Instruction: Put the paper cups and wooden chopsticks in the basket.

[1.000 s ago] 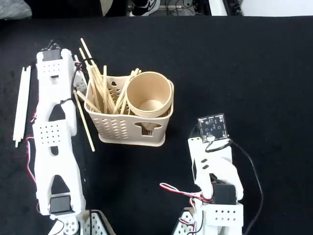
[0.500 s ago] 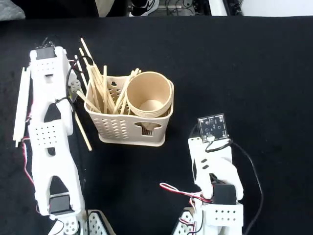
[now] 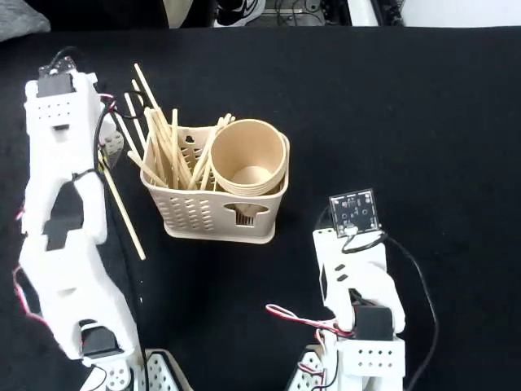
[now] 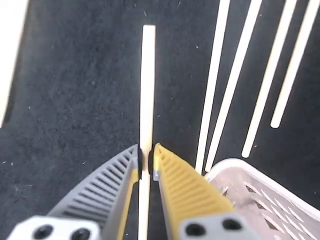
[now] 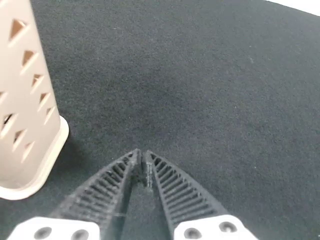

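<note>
My left gripper (image 4: 145,162) is shut on one wooden chopstick (image 4: 146,100), which juts out past its fingertips over the black table. From above, that chopstick (image 3: 124,212) slants along the left side of the basket (image 3: 213,213), held at its far end by the left gripper (image 3: 106,156). The basket holds stacked paper cups (image 3: 248,159) on its right side and several chopsticks (image 3: 163,134) leaning out on its left. Those leaning chopsticks (image 4: 235,80) and a basket corner (image 4: 260,195) lie beside the held one. My right gripper (image 5: 141,157) is shut with nothing in it, low over the table near the basket wall (image 5: 25,100).
The right arm (image 3: 358,277) is folded back at the front of the table, right of the basket. A pale strip (image 4: 10,50) lies on the cloth beside the held chopstick. Black cloth stretches bare to the right and behind the basket.
The left arm has swung left and farther back, carrying the chopstick with it away from the basket. It now covers the pale sticks at the table's left. The right arm has not moved.
</note>
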Controlling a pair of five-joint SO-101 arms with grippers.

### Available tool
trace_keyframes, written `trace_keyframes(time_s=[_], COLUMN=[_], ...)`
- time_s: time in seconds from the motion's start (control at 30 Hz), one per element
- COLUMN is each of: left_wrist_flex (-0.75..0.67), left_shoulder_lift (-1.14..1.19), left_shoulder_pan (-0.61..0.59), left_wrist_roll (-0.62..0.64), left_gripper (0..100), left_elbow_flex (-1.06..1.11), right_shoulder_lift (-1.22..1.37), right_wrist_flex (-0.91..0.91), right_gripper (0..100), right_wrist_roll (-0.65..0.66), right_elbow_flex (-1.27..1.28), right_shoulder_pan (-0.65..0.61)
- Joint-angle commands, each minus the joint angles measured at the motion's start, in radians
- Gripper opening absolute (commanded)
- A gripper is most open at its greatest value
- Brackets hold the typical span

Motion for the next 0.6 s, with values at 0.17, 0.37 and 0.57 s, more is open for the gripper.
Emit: trace_keyframes(time_s=[0.17, 0.37, 0.57], left_wrist_flex=[-0.344, -0.592, -0.836], left_shoulder_lift=[-0.514, -0.865, -1.252], left_shoulder_pan=[-0.002, -0.002, 0.033], left_wrist_roll=[-0.005, 0.043, 0.038], left_gripper=[3, 3, 3], left_elbow_flex=[0.515, 0.862, 1.167], right_shoulder_lift=[-0.056, -0.056, -0.056], right_wrist_flex=[0.005, 0.005, 0.005], right_gripper=[1.1, 1.1, 1.1], right_wrist_roll=[0.002, 0.002, 0.002], right_elbow_flex=[-0.007, -0.007, -0.007], right_shoulder_pan=[0.009, 0.009, 0.009])
